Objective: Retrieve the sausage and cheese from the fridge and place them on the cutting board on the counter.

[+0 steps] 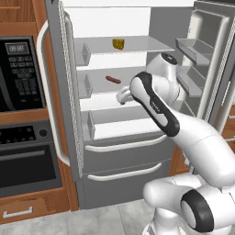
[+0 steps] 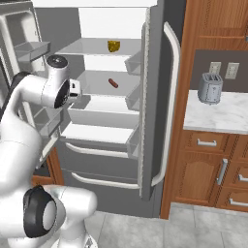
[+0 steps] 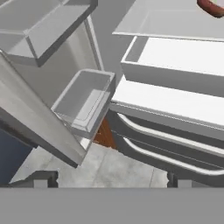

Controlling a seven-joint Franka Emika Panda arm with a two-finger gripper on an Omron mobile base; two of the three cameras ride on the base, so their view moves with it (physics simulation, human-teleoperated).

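The grey fridge stands with both doors open. A yellow cheese wedge sits on the upper glass shelf. The dark reddish sausage lies on the shelf below and shows at the hand view's top right corner. My gripper hangs in front of the middle shelves, lower than the sausage and to its side, apart from it. Its jaws are open with nothing between them. The cutting board is out of view.
The fridge's open doors carry bins and flank my arm on both sides. A black microwave and oven stand left of the fridge. A toaster sits on a side worktop to the right.
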